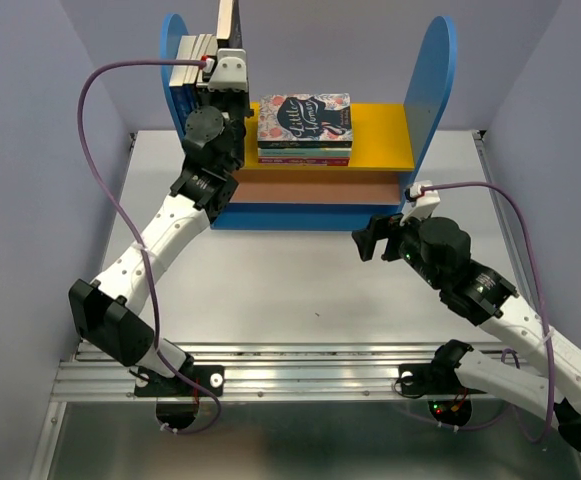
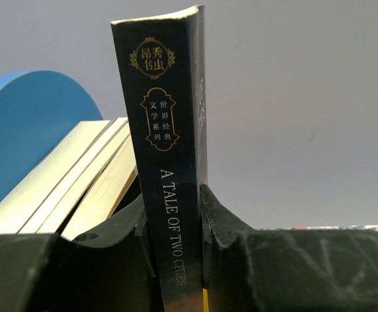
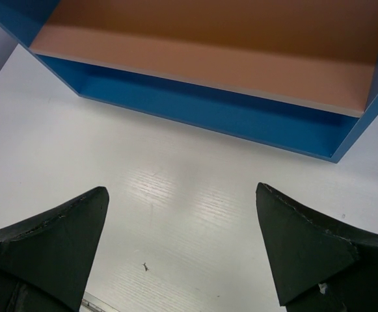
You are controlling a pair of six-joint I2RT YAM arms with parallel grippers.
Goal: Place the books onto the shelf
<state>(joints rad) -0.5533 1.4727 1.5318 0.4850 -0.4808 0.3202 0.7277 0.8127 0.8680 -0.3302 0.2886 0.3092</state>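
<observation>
My left gripper (image 1: 228,68) is shut on a dark-covered book (image 1: 231,22), held upright above the left end of the shelf's yellow board (image 1: 382,135). The left wrist view shows its spine (image 2: 169,143), reading "A Tale of Two Cities", pinched between the fingers of my left gripper (image 2: 172,221). Several more books (image 1: 192,58) lean against the shelf's left blue panel (image 1: 174,45); their page edges (image 2: 78,179) show just left of the held book. My right gripper (image 1: 374,236) hovers open and empty above the table in front of the shelf's blue base (image 3: 208,107); the right wrist view shows it (image 3: 181,190) spread wide.
A flat stack topped by a floral "Little Women" cover (image 1: 305,122) lies on the middle of the yellow board. The brownish middle board (image 3: 228,45) is bare. The right blue panel (image 1: 433,75) stands just behind the right arm. Purple walls close in both sides.
</observation>
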